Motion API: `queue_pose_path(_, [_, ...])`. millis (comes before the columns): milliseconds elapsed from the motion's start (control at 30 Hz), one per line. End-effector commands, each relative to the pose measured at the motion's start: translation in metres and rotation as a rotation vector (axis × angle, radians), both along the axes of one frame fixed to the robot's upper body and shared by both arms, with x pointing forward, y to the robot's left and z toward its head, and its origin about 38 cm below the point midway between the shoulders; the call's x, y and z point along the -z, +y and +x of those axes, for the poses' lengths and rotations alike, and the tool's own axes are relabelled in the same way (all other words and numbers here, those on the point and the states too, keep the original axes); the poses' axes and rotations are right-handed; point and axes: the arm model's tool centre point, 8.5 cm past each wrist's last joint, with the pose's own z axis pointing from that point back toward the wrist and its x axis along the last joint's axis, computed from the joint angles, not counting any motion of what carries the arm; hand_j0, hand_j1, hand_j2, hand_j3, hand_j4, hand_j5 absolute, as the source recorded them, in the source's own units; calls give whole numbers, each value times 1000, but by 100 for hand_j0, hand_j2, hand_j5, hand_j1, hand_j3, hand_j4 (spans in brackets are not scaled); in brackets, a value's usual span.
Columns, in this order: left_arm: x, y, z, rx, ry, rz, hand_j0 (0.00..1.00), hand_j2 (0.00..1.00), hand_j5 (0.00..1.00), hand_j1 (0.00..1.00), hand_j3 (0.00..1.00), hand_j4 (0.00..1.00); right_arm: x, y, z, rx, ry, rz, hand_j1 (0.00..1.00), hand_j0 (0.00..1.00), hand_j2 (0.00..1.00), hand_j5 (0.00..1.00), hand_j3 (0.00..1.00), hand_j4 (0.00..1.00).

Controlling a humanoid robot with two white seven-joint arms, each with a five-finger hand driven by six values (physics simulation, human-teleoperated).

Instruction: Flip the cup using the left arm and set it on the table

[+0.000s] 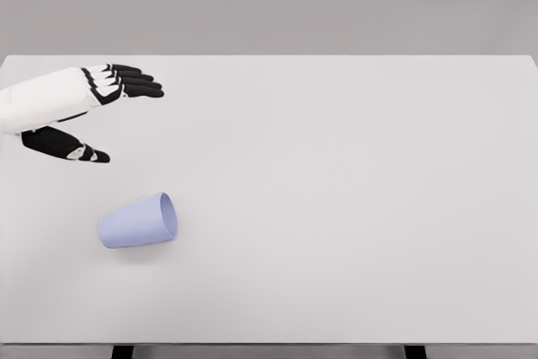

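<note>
A pale lilac cup (137, 221) is seen lying on its side on the table (336, 191), in the near left part of the surface. Its open mouth is turned toward the right and slightly toward the far side, so that a sliver of the inside can be made out, while the narrower closed base is pointed to the left. The cup is rested directly on the tabletop, with a faint shadow cast under it, and nothing is touching it.

Farther back and a little to the left, the left hand (84, 111) is held above the table, well apart from the cup. It is entered from the left edge of the view on a white forearm. The four black fingers (134, 81) are stretched out toward the right, held close together and almost straight, and the thumb (67, 145) is spread away from them toward the near side, so a wide gap is left between thumb and fingers. The hand is released and nothing is grasped in it. The open gap is faced to the right, with the cup lying nearer than the thumb.

The table is a plain white slab that fills most of the view, with a grey wall (269, 2) behind its far edge. Two dark table legs (414, 351) are glimpsed below the near edge.
</note>
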Motion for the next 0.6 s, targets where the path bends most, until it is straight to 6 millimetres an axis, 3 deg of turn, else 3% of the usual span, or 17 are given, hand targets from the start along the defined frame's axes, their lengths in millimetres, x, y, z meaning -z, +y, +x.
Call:
queue_pose_path(0, [2,-2,0,3,10,-7,100,100,100,100,100,100,0,0,-2,8,5,2,100,100,100,100,100,100])
queue_pose_path(167, [1,-2,0,11,-10,10,100,100,100,100,100,100,0,0,-1,0,4,0,100,100,100,100,100,100])
queue_pose_path(233, [5,-10,2,22,-43,25,100,100,100,100,100,100,0,0,-1,0,4,0,100,100,100,100,100,100])
queue_pose_path(333, [1,-14,10,-32,-77,-65,100,100,100,100,100,100,0,0,-1,0,3,0,100,100,100,100,100,100])
queue_pose_path(400, [13,10,11,-160,80,-34,100,100,100,100,100,100,0,0,-1,0,4,2,100,100,100,100,100,100])
queue_pose_path(433, [-18,51,-2,-277,-44,-130,100,100,100,100,100,100,0,0,-1,0,3,0,100,100,100,100,100,100])
queue_pose_path(500, [-26,67,-20,-240,-110,-144,100,100,100,100,100,100,0,0,-1,0,4,0,100,100,100,100,100,100])
queue_pose_path(567, [-17,77,-28,-256,-51,-62,100,100,100,100,100,100,0,0,-1,0,3,0,100,100,100,100,100,100])
